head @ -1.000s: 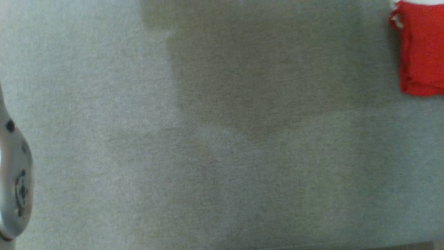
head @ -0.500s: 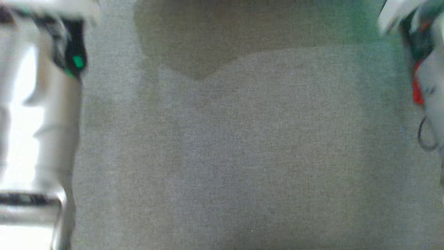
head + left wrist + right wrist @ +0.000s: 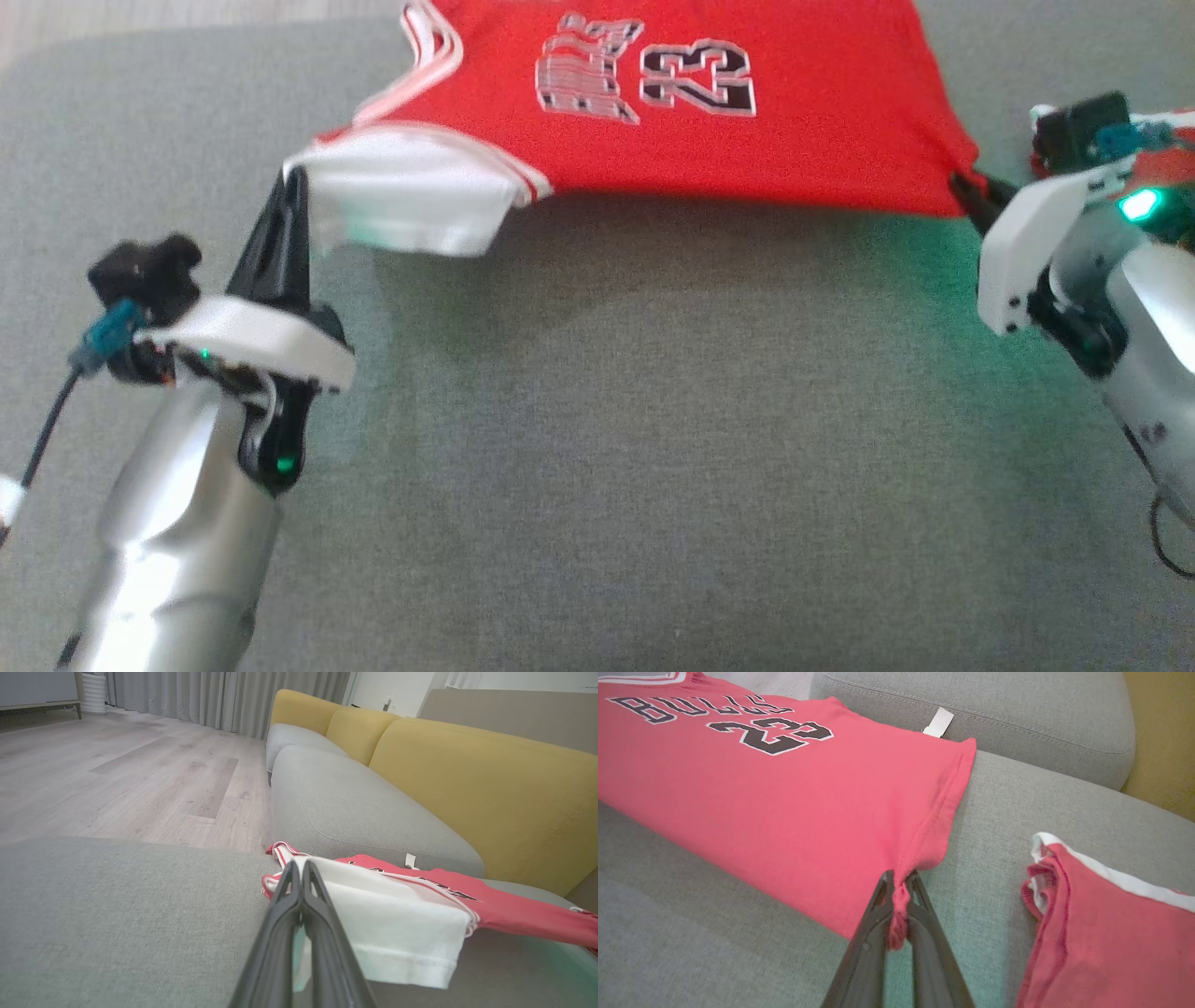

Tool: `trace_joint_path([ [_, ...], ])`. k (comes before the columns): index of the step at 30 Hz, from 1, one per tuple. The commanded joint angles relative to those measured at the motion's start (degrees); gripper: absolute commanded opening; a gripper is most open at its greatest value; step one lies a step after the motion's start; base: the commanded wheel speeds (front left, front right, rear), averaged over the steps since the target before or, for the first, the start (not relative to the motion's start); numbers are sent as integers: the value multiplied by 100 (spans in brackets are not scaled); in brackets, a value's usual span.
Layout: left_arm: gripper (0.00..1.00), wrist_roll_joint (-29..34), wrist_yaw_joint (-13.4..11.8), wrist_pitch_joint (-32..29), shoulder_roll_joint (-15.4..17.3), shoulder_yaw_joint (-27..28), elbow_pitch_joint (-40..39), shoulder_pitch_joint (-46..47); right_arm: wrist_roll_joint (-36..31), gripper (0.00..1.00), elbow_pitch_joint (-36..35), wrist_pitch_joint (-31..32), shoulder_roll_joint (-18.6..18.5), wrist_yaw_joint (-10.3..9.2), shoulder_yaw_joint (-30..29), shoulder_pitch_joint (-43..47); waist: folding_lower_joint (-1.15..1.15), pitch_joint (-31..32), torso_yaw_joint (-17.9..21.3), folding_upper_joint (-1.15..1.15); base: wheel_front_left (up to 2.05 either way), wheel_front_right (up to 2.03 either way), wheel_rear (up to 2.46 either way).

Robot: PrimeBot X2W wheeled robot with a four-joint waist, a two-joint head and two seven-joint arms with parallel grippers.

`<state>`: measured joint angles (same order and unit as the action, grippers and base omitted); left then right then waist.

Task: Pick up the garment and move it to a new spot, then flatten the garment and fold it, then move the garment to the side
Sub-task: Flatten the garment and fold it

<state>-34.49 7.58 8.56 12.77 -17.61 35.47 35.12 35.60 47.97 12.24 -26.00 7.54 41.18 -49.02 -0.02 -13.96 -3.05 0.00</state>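
The garment (image 3: 794, 140) is a red jersey with white trim and the number 23. It hangs stretched between my two grippers, just above the grey cushion (image 3: 607, 467). At the left, my left gripper (image 3: 291, 182) is shut on its white-edged corner. The left wrist view shows the left gripper (image 3: 299, 868) pinching that corner, with the garment's white fabric (image 3: 397, 914) drooping beside the fingers. On the right, my right gripper (image 3: 962, 182) is shut on the hem corner. In the right wrist view, the right gripper (image 3: 899, 882) has a bunch of the garment (image 3: 784, 788) squeezed between its fingers.
A second red piece with white trim (image 3: 1101, 933) lies on the cushion to the right of my right gripper. Beyond are another grey seat cushion (image 3: 994, 718), a yellow sofa back (image 3: 467, 779) and a wooden floor (image 3: 117, 765) to the left.
The head camera has swung, from bare cushion with a folded red piece at the top right to both grippers and the stretched jersey. The jersey itself has moved too, held by my two grippers, though whether it has gone higher or lower cannot be told.
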Motion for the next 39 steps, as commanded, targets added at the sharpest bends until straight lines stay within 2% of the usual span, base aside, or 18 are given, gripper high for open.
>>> trace_joint_path([
  [1, 0, -55, -18, -14, 311, 184, -278, 13, 150, 0, -217, 34, -239, -5, 111, 105, 2, 172, 13, 0, 0, 0, 0],
  [12, 0, -235, -313, -507, 607, 147, -1591, -1470, 984, 0, -1067, 30, -841, -5, 1008, 646, 2, 838, 133, 0, 0, 0, 0],
  [20, 0, -389, -636, -1034, 877, 61, -2912, -2883, 1477, 0, -1503, 150, -1166, -5, 1400, 1120, 2, 1333, 223, 0, 0, 0, 0],
  [26, 0, -494, -923, -1458, 1041, -40, -3963, -3810, 2023, 0, -2050, 427, -1525, -5, 1476, 1514, 2, 1459, 252, 0, 0, 0, 0],
  [31, 0, -510, -1080, -1602, 1096, 10, -4403, -3854, 2125, 0, -2333, 440, -1700, -5, 1364, 1630, 2, 1387, 255, 0, 0, 0, 0],
  [39, 0, -446, -1069, -1809, 1199, 7, -4364, -3386, 1977, 0, -2408, 519, -1612, -5, 1186, 1507, 2, 1156, 308, 0, 0, 0, 0],
])
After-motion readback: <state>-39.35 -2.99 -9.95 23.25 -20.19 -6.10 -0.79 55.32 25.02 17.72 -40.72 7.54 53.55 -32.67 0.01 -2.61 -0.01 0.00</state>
